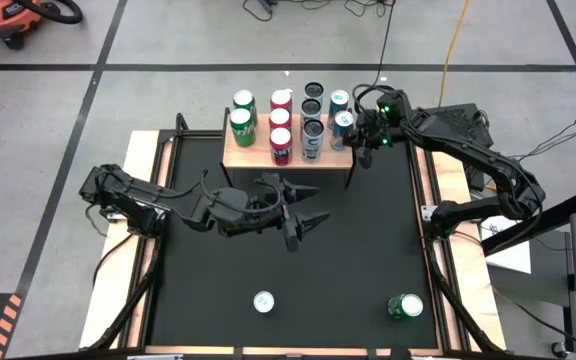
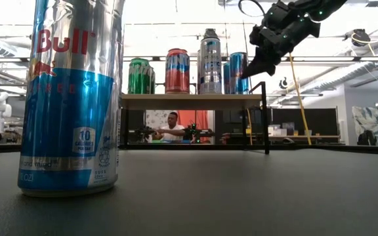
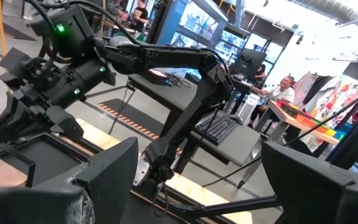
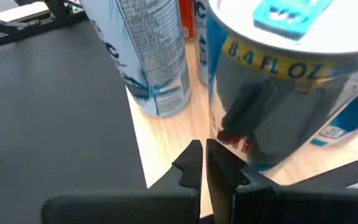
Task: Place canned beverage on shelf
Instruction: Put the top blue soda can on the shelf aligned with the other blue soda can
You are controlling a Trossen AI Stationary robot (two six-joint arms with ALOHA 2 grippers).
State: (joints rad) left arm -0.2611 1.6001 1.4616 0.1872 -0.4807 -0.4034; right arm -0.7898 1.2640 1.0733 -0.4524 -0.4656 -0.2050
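Note:
The shelf [image 1: 253, 155] stands at the table's far side and carries several upright cans. At its right end is a blue and silver can [image 1: 344, 122] [image 4: 291, 93], with a tall silver can [image 4: 148, 56] next to it. My right gripper [image 1: 362, 138] [image 4: 202, 163] is shut, slanting down, its tips right at that blue can's lower side; in the low view this gripper [image 2: 251, 71] hangs by the shelf's right end. My left gripper [image 1: 320, 201] [image 3: 210, 186] waits open above mid-table, holding nothing. A blue and silver can [image 1: 264, 301] [image 2: 71, 98] and a green can [image 1: 405, 306] stand on the table's near part. My right gripper has its shut fingertips [image 4: 194, 152] close against the lower side wall [image 4: 241, 134] of the blue and silver can at the shelf's right end, coming from the table's right and slanting down. Whether they touch the wall I cannot tell. The can stands upright on the board.
The shelf's black legs [image 2: 266, 118] stand on the black table [image 1: 368, 260]. The wide stretch between the shelf and the two near cans holds only my left arm. Beyond the table, in the low and left wrist views, people sit at desks.

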